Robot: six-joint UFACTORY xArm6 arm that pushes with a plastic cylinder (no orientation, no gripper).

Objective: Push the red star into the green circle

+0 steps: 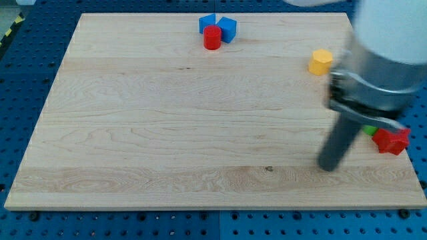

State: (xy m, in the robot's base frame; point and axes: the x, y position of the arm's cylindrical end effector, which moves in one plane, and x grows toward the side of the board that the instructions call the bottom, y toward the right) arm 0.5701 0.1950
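Note:
The red star (391, 140) lies near the board's right edge, at the view's lower right. A small piece of a green block (369, 130) shows just left of it, touching or nearly touching it; the arm hides the rest, so I cannot tell its shape. My tip (327, 165) rests on the board left of and a little below the red star, with a gap between them.
A red cylinder (212, 38) sits at the view's top centre, against two blue blocks (227, 29), (207, 22). A yellow block (321, 61) lies at the upper right. The wooden board (133, 133) ends close to the star's right side. The arm's body covers the upper right.

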